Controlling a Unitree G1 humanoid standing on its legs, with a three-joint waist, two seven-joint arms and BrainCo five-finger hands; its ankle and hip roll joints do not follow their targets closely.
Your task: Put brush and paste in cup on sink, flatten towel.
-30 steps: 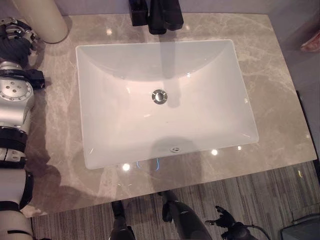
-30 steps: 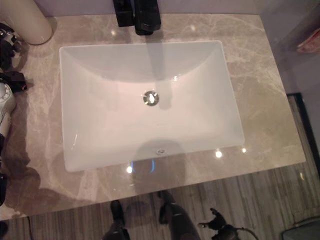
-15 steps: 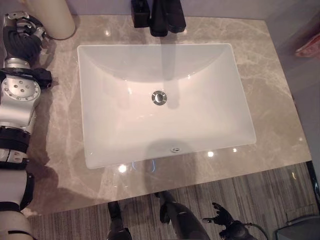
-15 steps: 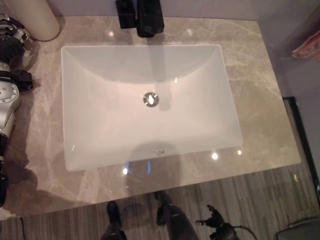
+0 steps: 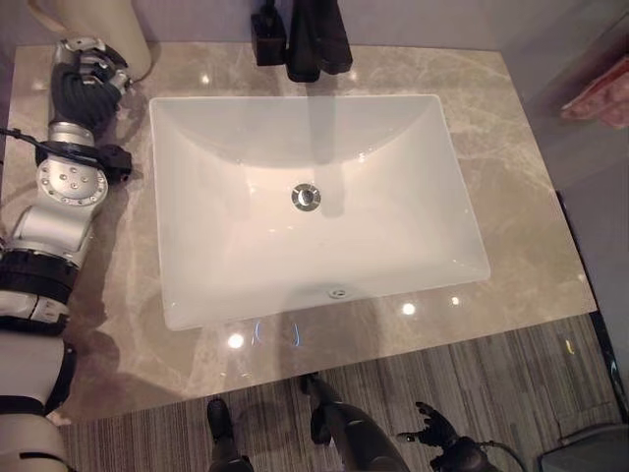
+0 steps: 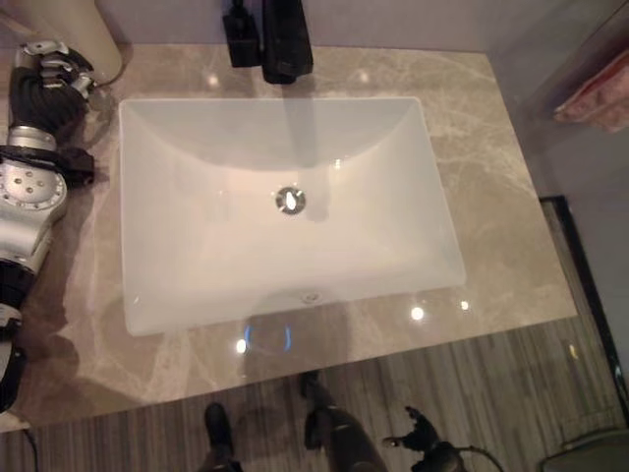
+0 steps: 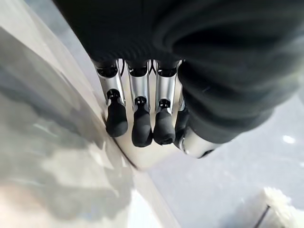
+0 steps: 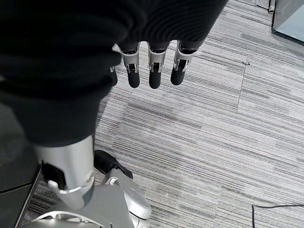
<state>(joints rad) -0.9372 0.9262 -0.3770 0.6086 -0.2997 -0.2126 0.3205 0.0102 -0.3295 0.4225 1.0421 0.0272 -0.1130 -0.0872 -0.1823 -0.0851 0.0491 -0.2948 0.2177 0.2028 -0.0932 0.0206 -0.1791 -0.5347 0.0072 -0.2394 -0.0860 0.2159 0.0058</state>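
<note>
The left hand (image 5: pixel 86 74) hangs over the far-left corner of the desk (image 5: pixel 511 147), at about ten o'clock from the basin (image 5: pixel 305 285). Its fingers (image 7: pixel 135 123) are curled, nearly shut, holding nothing. Their tips sit just beside the pale cup (image 5: pixel 103 25) standing at the desk's back edge, likely to reach or steady it. The right hand (image 8: pixel 152 71) hangs low over the carpet floor (image 8: pixel 228 142), relaxed and empty, well clear of the work.

No brush, paste or towel can be made out on the desk. A pinkish cloth (image 5: pixel 595 93) shows past the desk at two o'clock; whether it is the towel I cannot tell.

A black tap (image 5: pixel 314 39) stands at twelve o'clock. The strip of desk at three o'clock is broad and bare, giving room to move.
</note>
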